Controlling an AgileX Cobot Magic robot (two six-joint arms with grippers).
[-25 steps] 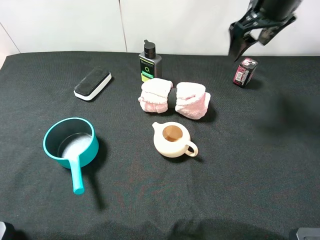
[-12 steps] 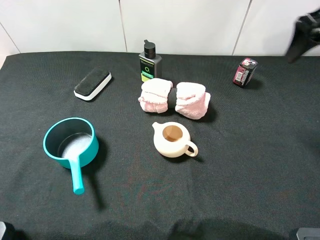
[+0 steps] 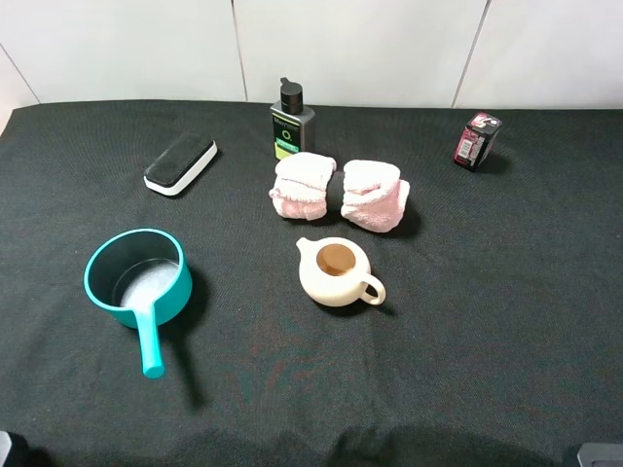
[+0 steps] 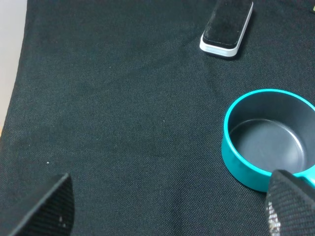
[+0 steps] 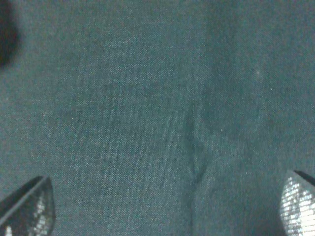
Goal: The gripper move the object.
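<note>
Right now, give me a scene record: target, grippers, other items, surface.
target: pink towel bundle, on the cloth at centre back, nothing gripping it
left gripper: open, over bare cloth near the teal saucepan
right gripper: open, over bare cloth, out of the overhead view
teapot: cream, just in front of the bundle, apart from it
bottle: behind the bundle
eraser: back left
small red can: back right
surface: black cloth

Black textured fingertips (image 4: 54,204) on the left pincer (image 4: 167,206), right pincer (image 5: 162,209) alike
</note>
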